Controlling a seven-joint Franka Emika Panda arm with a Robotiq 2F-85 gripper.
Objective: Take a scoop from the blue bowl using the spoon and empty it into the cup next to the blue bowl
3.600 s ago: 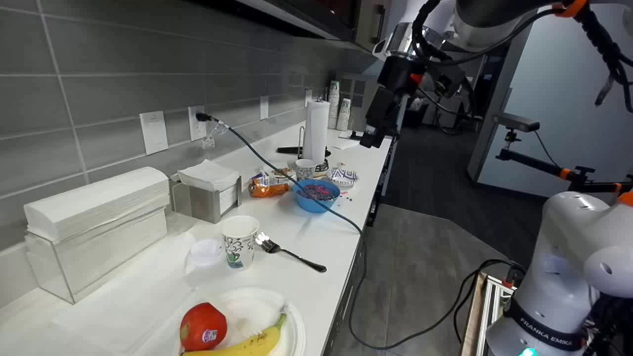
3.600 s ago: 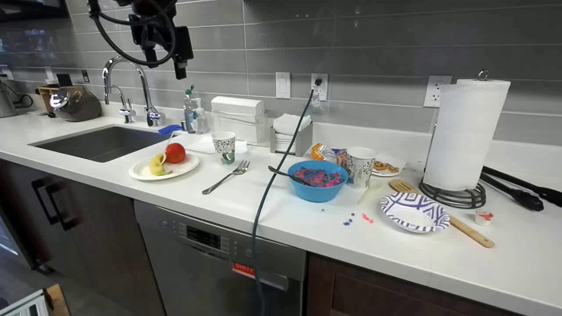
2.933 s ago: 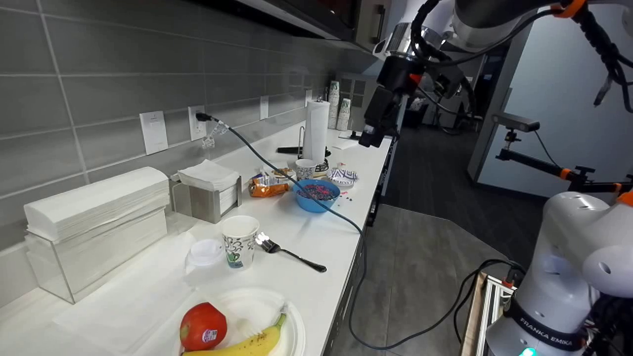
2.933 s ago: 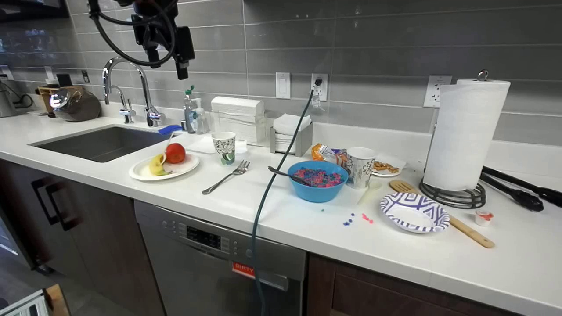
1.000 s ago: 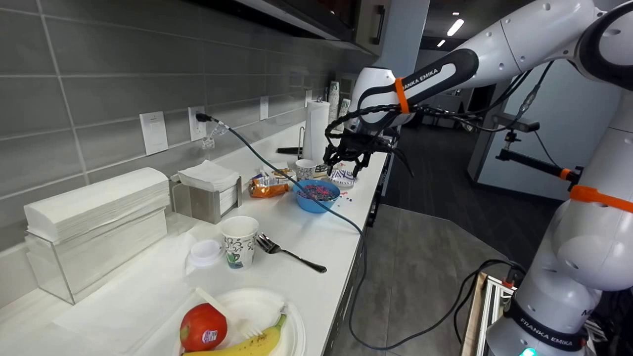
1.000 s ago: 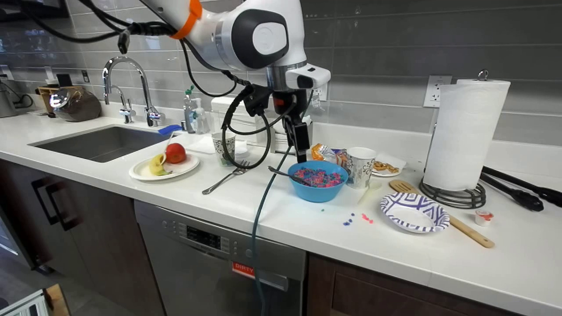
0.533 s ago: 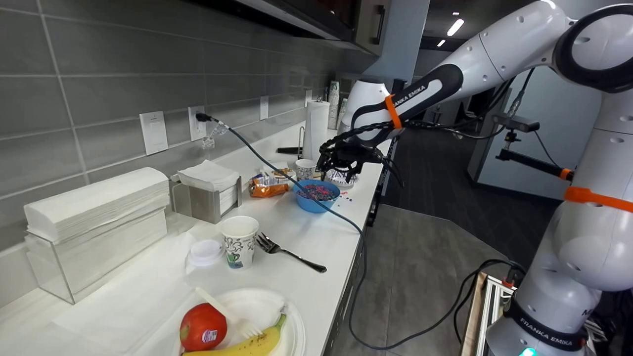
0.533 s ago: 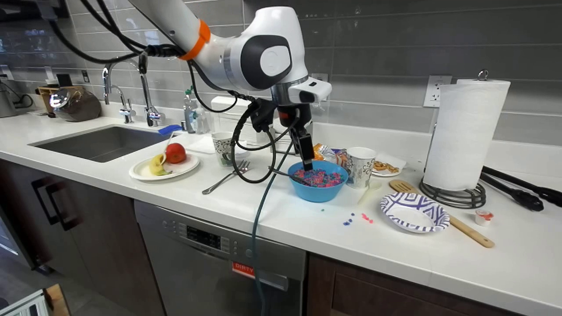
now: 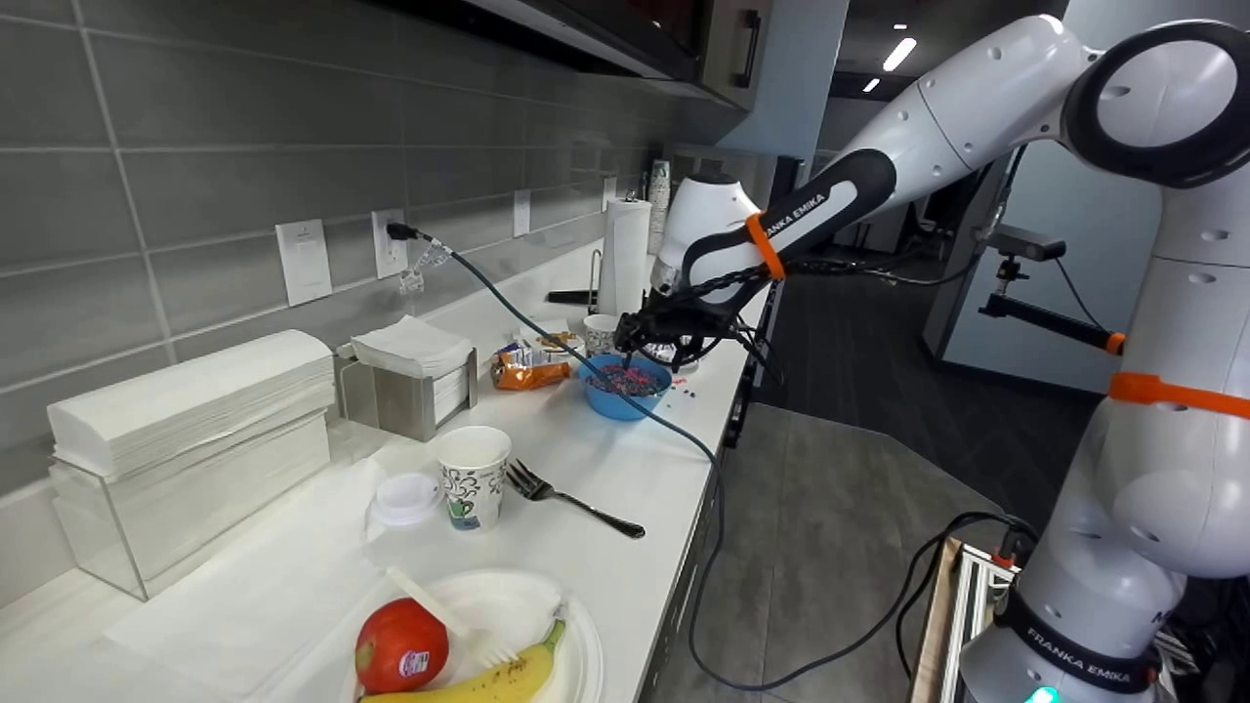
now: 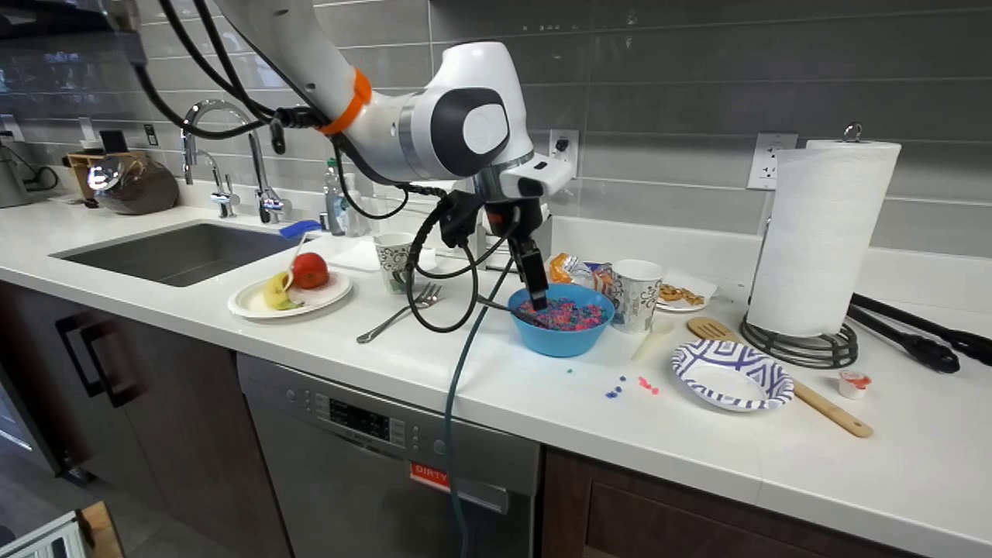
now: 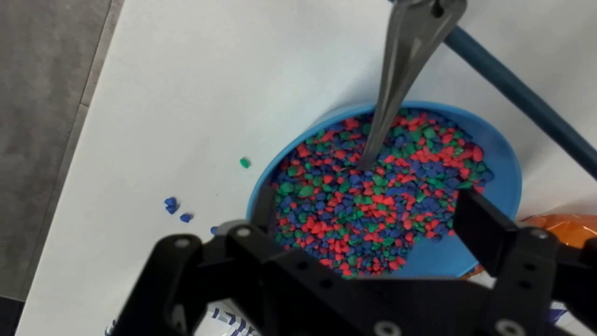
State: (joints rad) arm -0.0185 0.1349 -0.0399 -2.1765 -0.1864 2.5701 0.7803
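One grey metal spoon leans in the round bright-blue bowl, its tip buried in small red, green and blue pebbles, its handle slanting out over the rim. The black two-fingered end effector is over the bowl, fingers spread wide, pinching nothing; whether it touches the pebbles I cannot tell. In the wrist view the handle lies toward the top from the fingertips, its long axis roughly across the line joining them, so a shift along the handle should let it be pinched from both sides. A dark teal cable passes behind the handle's raised end there and might hinder that. Just beside the bowl on the white surface stands the patterned white paper cup, which should receive the scoop.
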